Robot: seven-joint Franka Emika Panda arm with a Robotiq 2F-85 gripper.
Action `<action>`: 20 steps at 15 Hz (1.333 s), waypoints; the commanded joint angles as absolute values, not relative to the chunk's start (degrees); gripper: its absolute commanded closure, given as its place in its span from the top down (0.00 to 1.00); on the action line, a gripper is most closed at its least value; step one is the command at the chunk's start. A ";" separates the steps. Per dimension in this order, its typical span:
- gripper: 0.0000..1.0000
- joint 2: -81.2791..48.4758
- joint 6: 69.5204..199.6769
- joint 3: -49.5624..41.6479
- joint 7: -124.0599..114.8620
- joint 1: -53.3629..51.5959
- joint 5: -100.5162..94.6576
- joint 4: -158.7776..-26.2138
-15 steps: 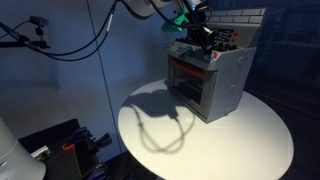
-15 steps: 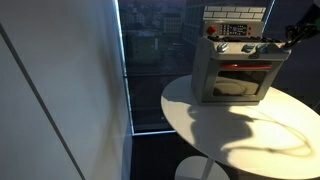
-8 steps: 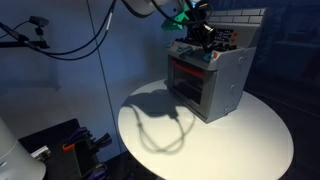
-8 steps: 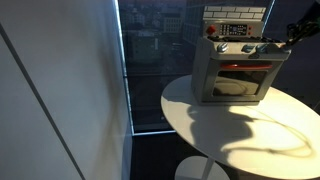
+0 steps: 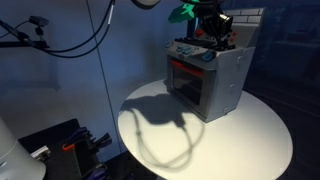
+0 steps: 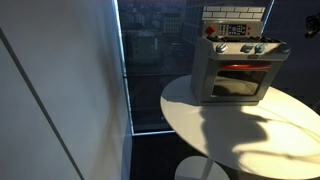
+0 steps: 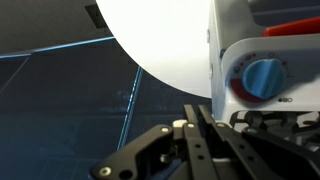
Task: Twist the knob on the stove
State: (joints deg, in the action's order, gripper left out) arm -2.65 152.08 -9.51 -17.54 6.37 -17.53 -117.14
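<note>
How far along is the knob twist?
The gripper sat at the knob row a second ago and now hangs slightly higher, still beside a blue knob. Twist likely done, though the blue knob shows no readable change. Left: verify, retract.

You've got a round white table (image 5: 238, 148) w/ the stove (image 5: 210, 85) standing directly on it, near the rim, door facing the bare top; a shadow (image 5: 160, 125) lies across it.

Dim, blue-tinted room in both exterior views; the white table (image 5: 262, 135) is the brightest surface, lit from above; a soft-edged shadow (image 5: 160, 122) sprawls toward its left edge; the stove (image 5: 225, 80) has a red door handle in front; in the wrist view the table is blown out to glare, and the lower foreground is dark and blurred.
</note>
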 commanded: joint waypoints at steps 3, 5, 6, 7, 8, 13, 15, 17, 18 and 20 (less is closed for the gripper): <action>0.18 0.81 147.58 -9.09 -12.28 7.02 -15.04 -118.66; 0.38 1.81 145.60 -8.96 -10.62 7.05 -14.05 -118.98; 0.41 2.30 144.82 -8.93 -9.95 7.09 -13.81 -119.10; 0.43 2.92 143.86 -8.88 -9.19 7.11 -13.33 -119.33; 0.51 3.50 143.26 -8.89 -8.80 7.16 -13.31 -119.61; 0.95 6.71 138.96 -8.74 -5.82 7.08 -11.35 -121.54; 1.00 8.03 136.30 -8.73 -3.71 6.97 -9.33 -122.25; 1.00 9.17 133.57 -8.74 -2.02 6.95 -7.71 -122.70; 1.00 9.70 132.12 -8.72 -1.42 6.95 -7.19 -122.86; 1.00 10.81 128.66 -8.66 -0.85 6.95 -6.32 -123.09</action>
State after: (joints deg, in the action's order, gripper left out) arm 8.00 132.99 -9.05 -3.39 6.58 -8.35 -121.92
